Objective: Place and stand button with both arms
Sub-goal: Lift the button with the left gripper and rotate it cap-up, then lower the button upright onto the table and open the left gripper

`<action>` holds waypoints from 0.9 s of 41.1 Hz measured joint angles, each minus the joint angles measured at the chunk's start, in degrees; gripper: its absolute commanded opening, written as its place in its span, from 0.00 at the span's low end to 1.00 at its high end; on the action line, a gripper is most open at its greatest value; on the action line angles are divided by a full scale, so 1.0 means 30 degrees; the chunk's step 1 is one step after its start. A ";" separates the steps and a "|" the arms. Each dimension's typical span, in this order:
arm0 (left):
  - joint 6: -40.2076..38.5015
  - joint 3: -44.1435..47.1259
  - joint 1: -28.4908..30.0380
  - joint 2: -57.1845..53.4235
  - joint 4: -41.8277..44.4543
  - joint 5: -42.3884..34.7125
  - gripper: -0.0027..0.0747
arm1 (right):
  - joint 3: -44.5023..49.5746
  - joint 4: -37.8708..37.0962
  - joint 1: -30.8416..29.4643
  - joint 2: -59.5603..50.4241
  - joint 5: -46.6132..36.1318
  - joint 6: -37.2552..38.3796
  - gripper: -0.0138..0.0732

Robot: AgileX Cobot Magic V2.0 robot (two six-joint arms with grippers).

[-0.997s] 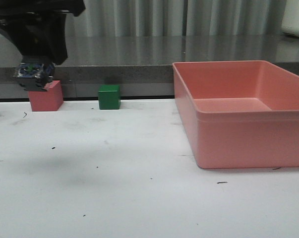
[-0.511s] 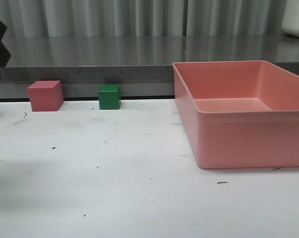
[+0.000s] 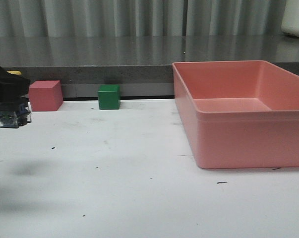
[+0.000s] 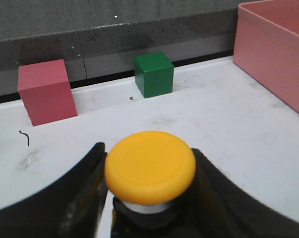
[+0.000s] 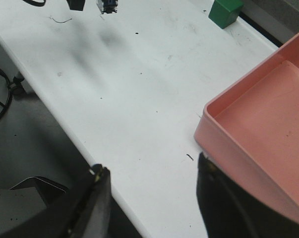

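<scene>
Yellow cap up, the button [image 4: 149, 167] sits clamped between the left gripper [image 4: 148, 198] fingers at the table's [image 3: 139, 173] far left edge — near the pink cube [image 3: 45, 95]. The right gripper [image 5: 151, 198] hangs spread and empty beside the pink bin [image 5: 258, 129].

the left gripper [image 4: 148, 198] is black throughout, with two broad fingers [image 4: 85, 191] whose inner edges curve smoothly (matte plastic, faintly glossy along the rims). the right gripper [image 5: 151, 198] has the same wide black build; one finger [image 5: 89, 201] carries a small pale chip at its tip. no cables or markings can be made out.
</scene>
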 measured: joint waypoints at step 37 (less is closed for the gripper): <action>0.1831 -0.1605 0.1145 0.7718 0.0150 -0.6745 0.21 | 0.0000 0.0000 0.0000 0.0000 0.0000 0.0000 0.63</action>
